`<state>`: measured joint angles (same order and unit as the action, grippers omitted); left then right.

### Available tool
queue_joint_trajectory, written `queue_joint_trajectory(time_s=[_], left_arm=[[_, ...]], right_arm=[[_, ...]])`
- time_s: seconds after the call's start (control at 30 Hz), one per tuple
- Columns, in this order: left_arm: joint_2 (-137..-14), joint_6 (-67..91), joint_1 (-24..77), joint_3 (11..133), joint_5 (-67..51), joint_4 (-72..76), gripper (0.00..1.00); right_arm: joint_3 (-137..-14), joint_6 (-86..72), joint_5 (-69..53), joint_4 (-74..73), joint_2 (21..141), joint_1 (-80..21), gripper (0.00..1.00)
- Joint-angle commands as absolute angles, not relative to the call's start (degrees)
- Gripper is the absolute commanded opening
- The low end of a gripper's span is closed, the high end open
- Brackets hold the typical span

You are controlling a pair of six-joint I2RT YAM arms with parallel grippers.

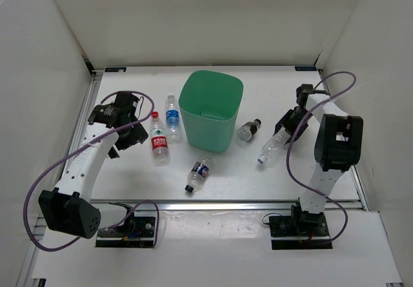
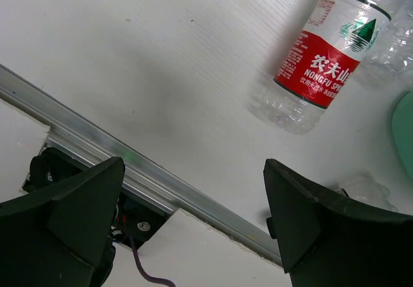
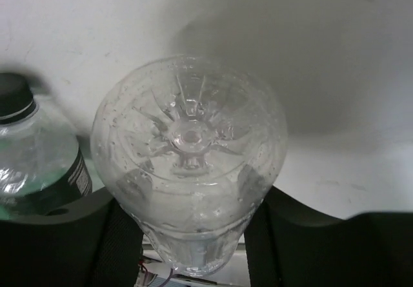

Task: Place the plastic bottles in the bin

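A white table (image 1: 129,177) sits boxed in by white walls. At far left my left gripper (image 1: 132,122) hangs over it, jaws wide apart with nothing between them. Just beside it lies the red-label bottle (image 1: 159,140). The blue-label bottle (image 1: 172,118) is next to that, close against the bin (image 1: 211,109).

The bin stands upright mid-table. From above I look down to its bare green floor, and all five bottles are outside it. In front of it lies the dark-label bottle (image 1: 199,173). To its right is the black-cap bottle (image 1: 248,131), then the clear bottle (image 1: 271,149). My right gripper (image 1: 286,124) is clamped on its base end, and its cap points toward my bases.

My left wrist view shows the red label's print, a metal rail (image 2: 129,171) and a sliver of the bin's edge. My right wrist view alone shows the clear bottle's ribbed base pinched between my fingers (image 3: 122,235). I cannot tell whether that bottle is off the table.
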<state>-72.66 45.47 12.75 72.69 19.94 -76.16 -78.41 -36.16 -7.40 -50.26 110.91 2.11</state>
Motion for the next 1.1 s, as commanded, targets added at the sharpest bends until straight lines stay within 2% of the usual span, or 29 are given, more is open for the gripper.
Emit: queue_joint_trajectory(time_s=[0.0, 0.07, 0.17, 0.37, 0.4, 0.5, 0.53, 0.6, 0.67, 0.73, 0.83, 1.07], left_arm=[[-72.16, 45.00, 13.01, 74.62, 19.25, -75.15, 1.00], [-72.16, 45.52, 13.01, 74.62, 19.25, -75.15, 1.00], [-72.16, 45.53, 13.01, 74.00, 19.25, -74.10, 1.00], [-75.15, 45.53, 13.01, 74.71, 17.40, -73.39, 1.00], [-75.76, 45.53, 13.01, 75.40, 17.40, -73.39, 1.00], [-76.28, 45.01, 13.01, 75.93, 16.88, -72.77, 1.00], [-76.29, 45.00, 13.01, 75.94, 16.88, -72.77, 1.00], [-76.29, 45.00, 13.01, 75.94, 16.88, -72.16, 1.00], [-76.29, 45.00, 13.01, 75.94, 16.88, -71.46, 1.00], [-76.29, 45.00, 13.01, 76.46, 16.88, -71.46, 1.00], [-78.48, 45.00, 13.01, 77.78, 18.98, -70.31, 1.00], [-83.48, 45.26, 13.01, 76.64, 18.46, -60.92, 1.00]], right_arm=[[-84.89, -35.85, -3.79, -56.33, 101.01, 2.64, 0.35], [-88.66, -37.17, -4.39, -57.13, 93.71, 2.64, 0.37], [-100.16, -39.72, -7.11, -57.13, 89.82, 0.62, 0.37], [-132.55, -37.64, -5.46, -54.76, 99.48, -11.32, 0.33], [-134.63, -36.75, -4.49, -52.75, 100.80, -14.73, 0.34], [-134.48, -33.41, -1.06, -47.57, 103.36, -20.54, 0.44], [-133.86, -32.62, 0.08, -46.85, 104.84, -21.87, 0.53], [-133.86, -31.12, 2.71, -46.85, 107.03, -25.48, 0.56], [-133.86, -27.70, 3.42, -46.85, 108.28, -28.54, 0.72], [-134.64, -26.20, 5.87, -49.12, 108.81, -30.40, 0.98], [-134.31, -26.19, 10.36, -50.71, 106.19, -30.94, 1.00], [-125.25, -25.14, 8.00, -53.00, 96.51, -26.89, 1.00]])
